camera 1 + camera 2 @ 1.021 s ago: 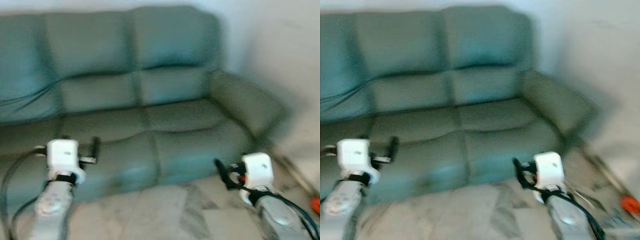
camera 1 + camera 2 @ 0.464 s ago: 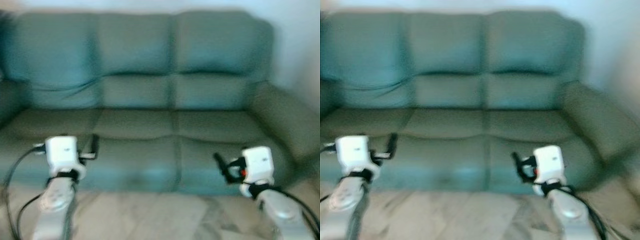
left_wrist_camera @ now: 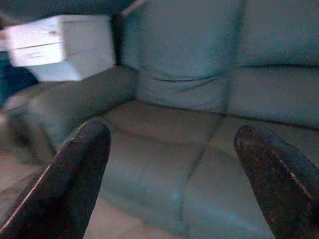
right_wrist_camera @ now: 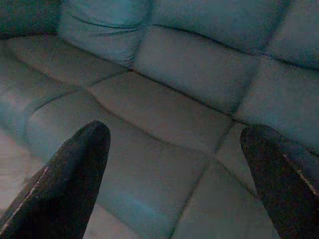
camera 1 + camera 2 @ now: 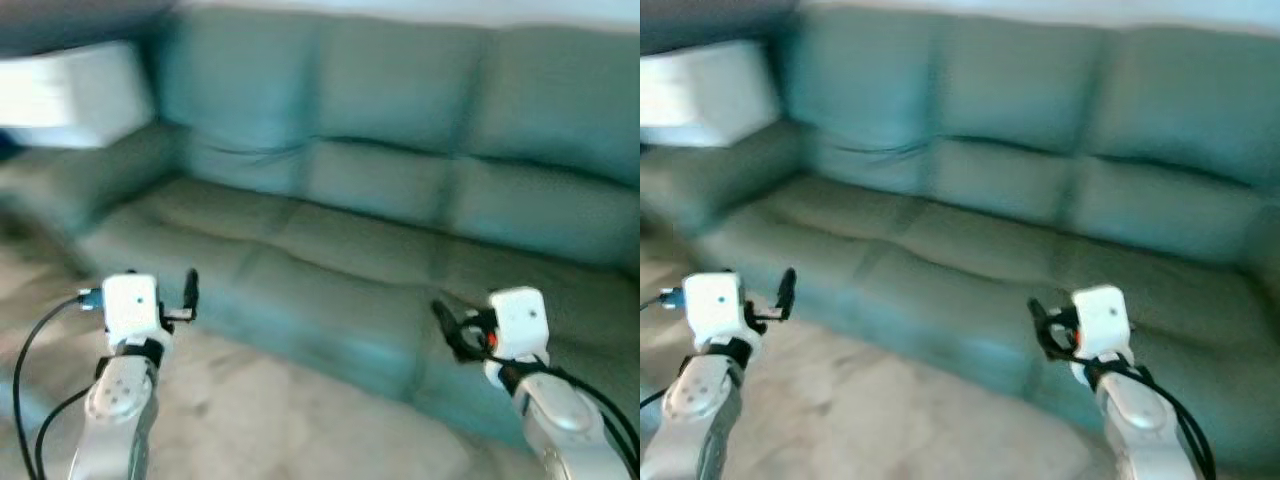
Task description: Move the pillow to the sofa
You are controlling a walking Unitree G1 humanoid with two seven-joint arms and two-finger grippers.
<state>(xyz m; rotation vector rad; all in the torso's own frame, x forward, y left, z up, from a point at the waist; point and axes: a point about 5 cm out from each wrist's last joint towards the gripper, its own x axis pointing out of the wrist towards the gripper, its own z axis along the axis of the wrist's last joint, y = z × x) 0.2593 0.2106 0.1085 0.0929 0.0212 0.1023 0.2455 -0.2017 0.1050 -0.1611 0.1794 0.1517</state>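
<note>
- The pale stone floor (image 5: pixel 250 420) runs along the sofa's front edge, with open floor between the two arms.
- The left gripper (image 5: pixel 186 298) is held over the floor just short of the sofa's front edge. In the left wrist view its two black fingers (image 3: pixel 75 184) are spread wide with nothing between them.
- The right gripper (image 5: pixel 448 326) is in front of the seat cushions toward the sofa's right end. Its fingers (image 4: pixel 75 179) are also wide apart and empty, with seat cushion behind them.
- The teal sofa (image 5: pixel 380 200) has three seats and runs aslant across the head views, its left end farther off. The seat cushions are bare along the whole length.
- The sofa's left armrest (image 5: pixel 90 180) is a low rounded bolster that closes off that end of the seat.
- A white oblong block (image 5: pixel 75 95) sits above the left armrest, at the far left. It is blurred, so I cannot tell for certain that it is the pillow.
- Its long axis lies about level, pointing from the view's edge toward the sofa back, and a seam runs along its length in the left wrist view (image 3: pixel 60 47).
- I cannot tell whether it rests on the armrest or stands behind it.
- It is well apart from both grippers, ahead and to the left of the left one, with the armrest and the end seat between them.
</note>
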